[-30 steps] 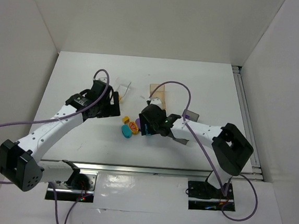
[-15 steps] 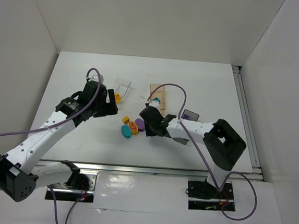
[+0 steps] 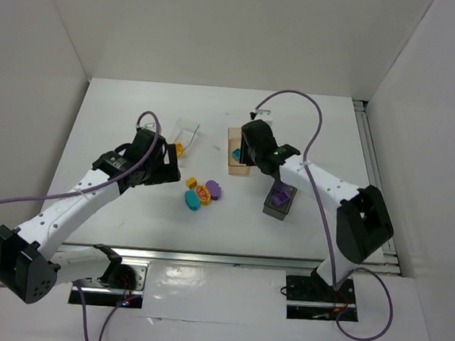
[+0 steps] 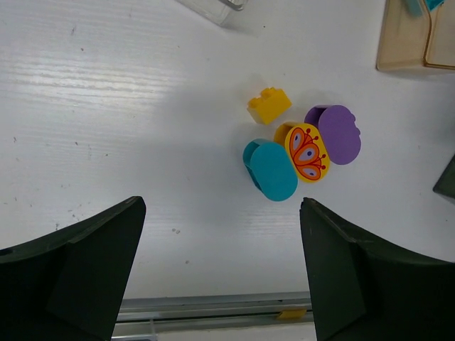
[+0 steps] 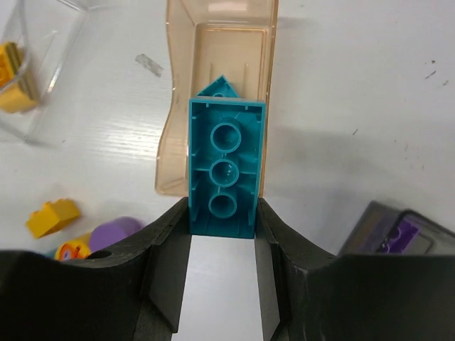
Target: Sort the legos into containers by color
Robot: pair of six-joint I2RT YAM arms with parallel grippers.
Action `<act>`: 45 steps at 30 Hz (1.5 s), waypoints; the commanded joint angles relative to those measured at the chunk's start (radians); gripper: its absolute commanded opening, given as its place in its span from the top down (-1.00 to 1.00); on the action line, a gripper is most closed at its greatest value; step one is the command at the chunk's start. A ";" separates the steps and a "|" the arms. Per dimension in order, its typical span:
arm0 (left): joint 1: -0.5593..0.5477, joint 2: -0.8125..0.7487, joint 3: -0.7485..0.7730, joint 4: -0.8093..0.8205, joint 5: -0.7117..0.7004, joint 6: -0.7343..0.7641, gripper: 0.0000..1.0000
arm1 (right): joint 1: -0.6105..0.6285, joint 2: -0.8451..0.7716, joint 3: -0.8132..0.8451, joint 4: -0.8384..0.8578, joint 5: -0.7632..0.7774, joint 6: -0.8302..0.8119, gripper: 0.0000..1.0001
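Observation:
My right gripper (image 5: 223, 213) is shut on a teal brick (image 5: 226, 167), holding it over the near end of the tan box (image 5: 181, 106), where another teal piece (image 5: 219, 87) lies. In the top view the right gripper (image 3: 249, 146) hangs over that tan box (image 3: 233, 165). On the table lie a yellow brick (image 4: 269, 105), a teal oval piece (image 4: 270, 169), an orange butterfly piece (image 4: 307, 152) and a purple piece (image 4: 335, 133). My left gripper (image 4: 220, 270) is open and empty, to the left of them. The dark grey box (image 3: 281, 201) holds a purple lego.
The clear tray (image 3: 187, 131) stands left of the tan box with a yellow piece (image 3: 180, 146) inside. A metal rail (image 4: 213, 309) runs along the table's near edge. White walls close in the table on three sides.
The right gripper shut on the teal brick by the loose pile and carried it back and right, over the tan box. The left arm shifted only slightly and stays open.

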 commanded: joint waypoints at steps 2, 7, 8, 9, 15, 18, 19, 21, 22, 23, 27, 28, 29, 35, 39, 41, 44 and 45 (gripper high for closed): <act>-0.011 0.005 0.007 0.026 0.004 -0.037 -0.96 | -0.022 0.129 0.099 0.035 -0.053 -0.068 0.46; -0.011 0.005 0.007 0.026 0.004 -0.056 -0.98 | -0.044 0.227 0.172 0.057 -0.062 -0.089 0.34; -0.011 0.005 0.007 0.026 -0.005 -0.056 -0.98 | -0.044 0.228 0.186 0.048 -0.062 -0.089 0.17; -0.011 0.005 0.007 0.026 -0.005 -0.069 -1.00 | -0.044 0.238 0.195 0.023 -0.062 -0.079 -0.06; -0.002 0.005 0.007 0.017 -0.023 -0.103 -1.00 | 0.025 0.099 0.122 0.032 0.034 -0.069 -0.47; -0.001 -0.004 -0.002 0.017 -0.023 -0.103 -1.00 | 0.092 0.018 0.061 0.020 0.056 -0.047 -0.32; -0.001 -0.004 -0.002 0.017 -0.023 -0.094 -1.00 | 0.112 -0.001 0.041 0.031 0.056 -0.047 -0.27; -0.001 -0.004 -0.025 0.035 0.007 -0.071 -0.96 | 0.163 -0.025 -0.010 0.031 0.003 -0.047 -0.15; -0.001 -0.004 -0.034 0.046 0.029 -0.035 -0.93 | 0.177 -0.025 -0.021 0.020 -0.016 -0.047 -0.15; -0.001 -0.004 -0.045 0.057 0.056 -0.014 -0.93 | 0.186 -0.025 -0.021 0.009 -0.051 -0.035 -0.15; -0.011 0.085 -0.057 0.072 0.124 -0.031 -0.85 | 0.228 -0.015 -0.041 -0.012 -0.065 0.006 -0.35; -0.020 0.095 -0.073 0.086 0.113 -0.045 -0.85 | 0.238 -0.015 -0.051 -0.002 -0.083 0.007 -0.41; -0.020 0.096 -0.073 0.097 0.113 -0.066 -0.85 | 0.238 -0.004 -0.051 0.012 -0.105 0.016 -0.46; 0.012 0.024 -0.106 0.087 0.057 -0.095 -0.85 | 0.238 0.151 0.074 -0.011 -0.146 0.016 -0.62; 0.043 -0.025 -0.131 0.087 0.046 -0.134 -0.85 | 0.220 0.246 0.149 0.011 -0.157 0.016 -0.62; 0.054 -0.035 -0.143 0.087 0.046 -0.134 -0.85 | 0.220 0.304 0.202 0.011 -0.144 0.016 -0.62; 0.077 -0.045 -0.153 0.087 0.046 -0.134 -0.85 | 0.220 0.343 0.237 0.011 -0.154 0.004 -0.62; 0.086 -0.056 -0.153 0.077 0.046 -0.143 -0.85 | 0.220 0.343 0.237 0.011 -0.154 -0.010 -0.62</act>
